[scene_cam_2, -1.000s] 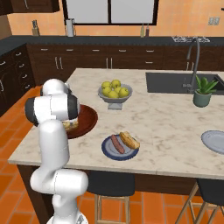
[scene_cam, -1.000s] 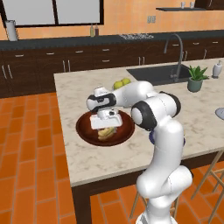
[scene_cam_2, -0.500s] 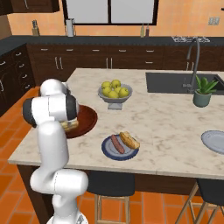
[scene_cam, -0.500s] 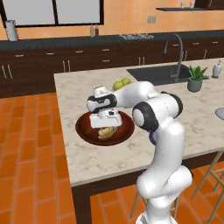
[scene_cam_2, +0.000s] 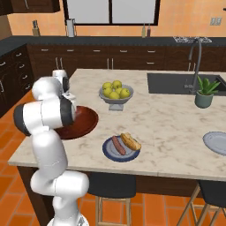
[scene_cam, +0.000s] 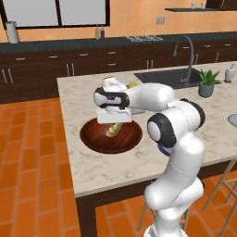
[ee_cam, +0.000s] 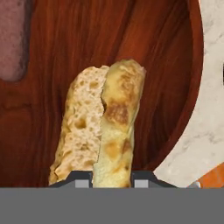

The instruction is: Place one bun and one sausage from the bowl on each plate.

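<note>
Since a moment ago my hand [scene_cam: 112, 121] has risen a little above the bowl [scene_cam: 111, 136] on the worktop [scene_cam: 83, 162], closed on a bun [ee_cam: 105, 131]. One sausage [ee_cam: 13, 39] lies in the bowl; the dark-rimmed plate [scene_cam_2: 121, 148] already carries a bun and sausage.

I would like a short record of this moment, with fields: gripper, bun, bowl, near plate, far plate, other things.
gripper: gripper shut on the bun, above the bowl
bun: bun between the finger tips, split side showing
bowl: bowl on the counter; a sausage lies inside
near plate: near plate carries one sausage and one bun
far plate: far plate at the counter's right edge, nothing on it
other things: apple bowl, potted plant, sink
</note>
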### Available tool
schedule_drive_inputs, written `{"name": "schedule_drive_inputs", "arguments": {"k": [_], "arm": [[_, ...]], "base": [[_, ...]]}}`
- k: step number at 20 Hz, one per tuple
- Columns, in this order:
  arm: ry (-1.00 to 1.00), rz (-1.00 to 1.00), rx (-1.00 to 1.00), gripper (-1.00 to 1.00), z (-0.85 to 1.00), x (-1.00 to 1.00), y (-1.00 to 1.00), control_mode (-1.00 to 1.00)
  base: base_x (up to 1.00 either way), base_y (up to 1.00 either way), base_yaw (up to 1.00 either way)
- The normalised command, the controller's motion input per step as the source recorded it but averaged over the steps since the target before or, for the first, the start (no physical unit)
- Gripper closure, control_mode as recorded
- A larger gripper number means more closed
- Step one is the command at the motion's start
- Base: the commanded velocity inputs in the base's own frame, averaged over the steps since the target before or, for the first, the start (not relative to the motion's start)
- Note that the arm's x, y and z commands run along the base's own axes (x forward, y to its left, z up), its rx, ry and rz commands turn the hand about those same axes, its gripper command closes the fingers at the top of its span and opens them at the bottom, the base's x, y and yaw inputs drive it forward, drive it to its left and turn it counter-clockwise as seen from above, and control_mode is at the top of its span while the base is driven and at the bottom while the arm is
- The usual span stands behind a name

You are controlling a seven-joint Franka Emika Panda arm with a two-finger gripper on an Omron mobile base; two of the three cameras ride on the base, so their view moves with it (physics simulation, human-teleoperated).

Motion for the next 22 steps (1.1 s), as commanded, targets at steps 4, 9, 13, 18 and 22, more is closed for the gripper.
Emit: {"name": "schedule_drive_inputs", "arguments": {"k": [4, 9, 13, 18, 22], "arm": [[-0.08, 0.18, 0.43, 1.0, 0.94, -0.59, -0.64, -1.0], [-0.37, 0.22, 0.11, 1.0, 0.89, -1.0, -0.37, -1.0], [-0.44, 0.23, -0.05, 1.0, 0.59, -1.0, -0.24, -1.0], [-0.14, 0.08, -0.01, 1.0, 0.37, -1.0, -0.33, -1.0], [0.01, 0.07, -0.01, 1.0, -0.05, -0.92, -0.14, -1.0]], "base": [[0.0, 0.0, 0.0], [0.0, 0.0, 0.0], [0.0, 0.0, 0.0], [0.0, 0.0, 0.0], [0.0, 0.0, 0.0]]}}
